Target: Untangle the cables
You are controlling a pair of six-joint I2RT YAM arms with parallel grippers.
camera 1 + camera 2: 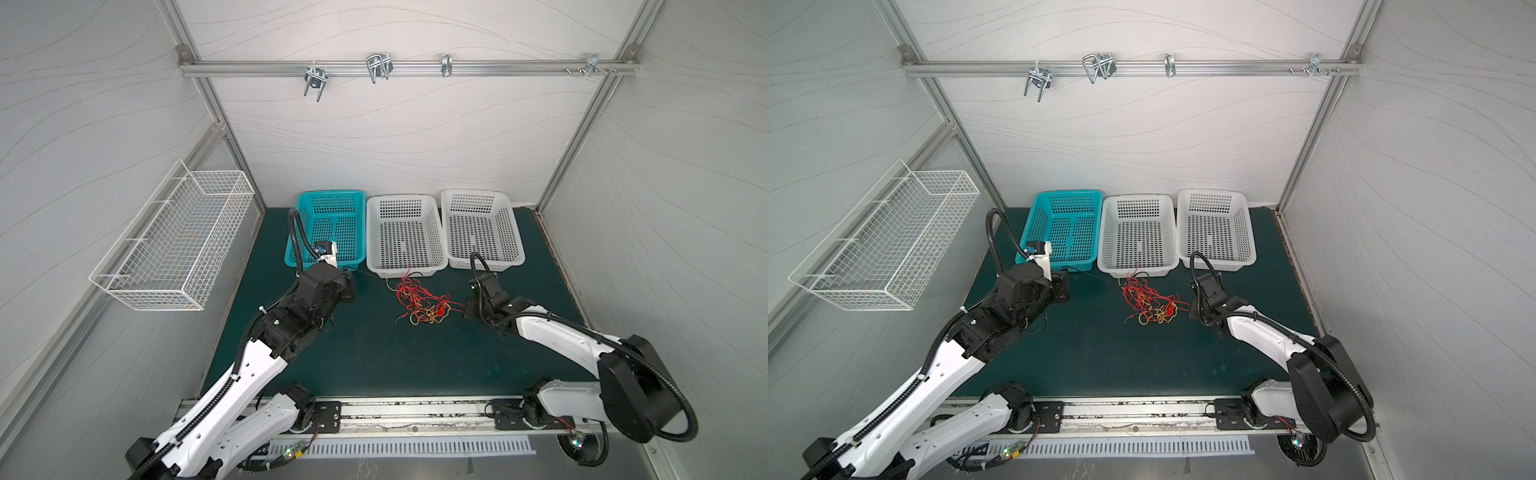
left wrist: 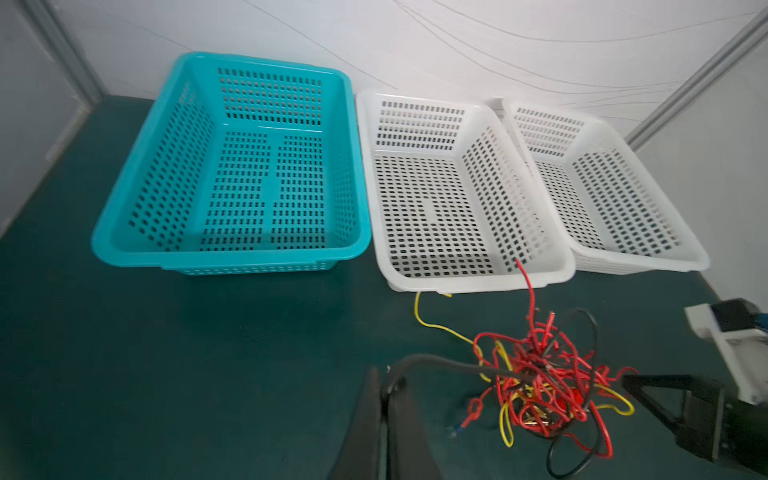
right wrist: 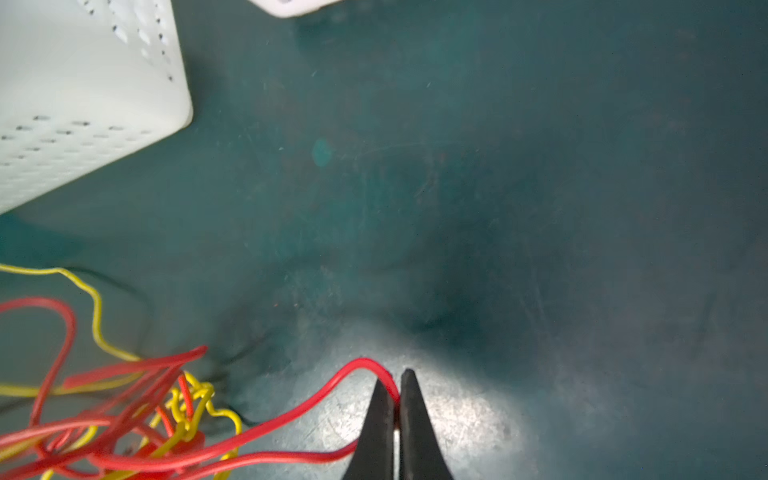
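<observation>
A: Where the right gripper [image 3: 397, 376] comes to its tips, jaws pinched together, a red cable [image 3: 362, 360] nipped between them. It arcs off the fingers and drops into the heap.
B: Left gripper [image 2: 387, 384]?
A: Closed as well, on a black cable [image 2: 440, 360]. That one curves off the tips and runs into the same knot.
B: And the cables [image 1: 419, 301] themselves?
A: One snarl of red, yellow and black on the green mat [image 1: 374, 353], between the two grippers, nearer the right one. Lies just in front of the middle white basket [image 1: 371, 232].
B: Strays?
A: A yellow cable [image 2: 417, 309] wanders out to that basket's near rim; one red end pokes up beside the rim too.
B: Around it?
A: Teal basket [image 1: 332, 193] on the left, second white basket [image 1: 473, 192] on the right, all three side by side along the back wall. Wire rack [image 1: 183, 232] on the left wall, well apart.
</observation>
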